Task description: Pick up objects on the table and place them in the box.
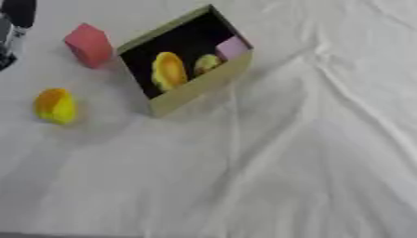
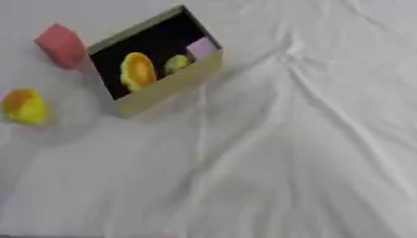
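A tan box (image 1: 198,87) with a black inside stands at the upper left, tilted askew. Inside it lie a long yellow-orange fruit (image 1: 169,70), a small yellow-green piece (image 1: 206,62) and a lilac block (image 1: 232,48). A red block (image 1: 88,45) sits on the cloth just left of the box. A yellow-orange fruit (image 1: 55,106) lies further left and nearer to me, apart from the box. A black and silver part of my left hand (image 1: 16,21) shows at the top left corner of the left eye view, left of the red block and touching nothing. My right hand shows in neither view.
A wrinkled white cloth (image 1: 285,158) covers the whole table, with folds running from the box toward the right and lower edges. A thin dark strip marks the table's near edge at the bottom left.
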Controlling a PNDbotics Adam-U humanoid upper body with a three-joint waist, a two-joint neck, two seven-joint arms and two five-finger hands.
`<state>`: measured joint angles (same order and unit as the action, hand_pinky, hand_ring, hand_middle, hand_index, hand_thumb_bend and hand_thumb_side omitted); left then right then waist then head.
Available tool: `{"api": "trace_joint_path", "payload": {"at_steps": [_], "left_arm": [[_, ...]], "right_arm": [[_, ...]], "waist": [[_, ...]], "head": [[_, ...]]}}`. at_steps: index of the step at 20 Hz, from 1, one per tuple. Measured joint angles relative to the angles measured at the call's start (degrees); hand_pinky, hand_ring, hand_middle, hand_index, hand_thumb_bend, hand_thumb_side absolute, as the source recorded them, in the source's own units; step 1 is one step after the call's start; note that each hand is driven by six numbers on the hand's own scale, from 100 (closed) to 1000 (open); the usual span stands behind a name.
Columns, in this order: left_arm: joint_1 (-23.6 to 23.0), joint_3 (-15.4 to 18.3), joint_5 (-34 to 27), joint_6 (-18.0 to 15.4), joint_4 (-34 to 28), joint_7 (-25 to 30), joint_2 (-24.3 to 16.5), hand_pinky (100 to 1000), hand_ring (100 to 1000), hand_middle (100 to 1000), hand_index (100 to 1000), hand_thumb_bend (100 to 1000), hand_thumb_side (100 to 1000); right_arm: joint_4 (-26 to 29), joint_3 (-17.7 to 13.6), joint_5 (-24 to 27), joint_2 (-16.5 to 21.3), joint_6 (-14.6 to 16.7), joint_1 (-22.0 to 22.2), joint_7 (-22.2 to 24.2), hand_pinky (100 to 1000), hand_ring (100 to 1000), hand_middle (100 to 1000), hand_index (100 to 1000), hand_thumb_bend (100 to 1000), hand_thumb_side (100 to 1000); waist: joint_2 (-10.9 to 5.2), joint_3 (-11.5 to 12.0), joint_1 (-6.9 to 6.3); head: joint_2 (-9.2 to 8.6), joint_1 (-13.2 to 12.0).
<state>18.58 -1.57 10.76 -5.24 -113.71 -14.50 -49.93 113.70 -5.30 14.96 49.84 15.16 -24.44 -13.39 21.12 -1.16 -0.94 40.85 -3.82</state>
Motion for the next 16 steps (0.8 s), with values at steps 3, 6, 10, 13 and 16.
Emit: {"api": "trace_joint_path", "payload": {"at_steps": [3, 6, 10, 13, 16], "left_arm": [[-0.6, -0.9, 3.9, 3.9, 0.0, 8.6, -4.3, 790, 794, 787, 900, 556, 378], [-0.7, -1.9, 7.5, 5.8, 0.0, 18.2, -7.3, 813, 809, 792, 913, 591, 337], [-0.6, -3.1, 11.3, 6.7, 0.0, 30.2, -9.8, 833, 822, 798, 922, 620, 299], [-0.6, -3.5, 13.3, 7.1, 1.0, 35.9, -10.5, 846, 830, 803, 923, 638, 269], [-0.6, -3.6, 14.6, 7.3, 3.1, 39.2, -10.6, 835, 824, 786, 921, 644, 275]], "right_arm": [[0.0, -0.8, -1.1, -0.3, 0.7, 1.7, -1.1, 864, 821, 725, 838, 100, 461], [0.0, -1.1, -1.9, -0.7, 1.0, 2.6, -1.6, 863, 820, 724, 836, 100, 460], [0.0, -1.4, -2.3, -0.9, 1.0, 2.9, -1.9, 863, 817, 722, 833, 100, 460], [0.0, -1.4, -2.6, -1.2, 1.0, 3.3, -2.0, 863, 816, 721, 832, 100, 460], [0.0, -1.4, -2.8, -1.4, 0.9, 3.4, -2.1, 863, 815, 719, 831, 100, 460]], "waist": [[-0.04, -0.3, -0.10], [-0.16, -0.7, -0.18], [-0.16, -0.9, -0.37], [-0.16, -0.9, -0.43], [-0.16, -0.9, -0.51]], "head": [[0.46, 0.1], [0.49, 0.1], [0.50, 0.1], [0.50, 0.1], [0.50, 0.1]]}}
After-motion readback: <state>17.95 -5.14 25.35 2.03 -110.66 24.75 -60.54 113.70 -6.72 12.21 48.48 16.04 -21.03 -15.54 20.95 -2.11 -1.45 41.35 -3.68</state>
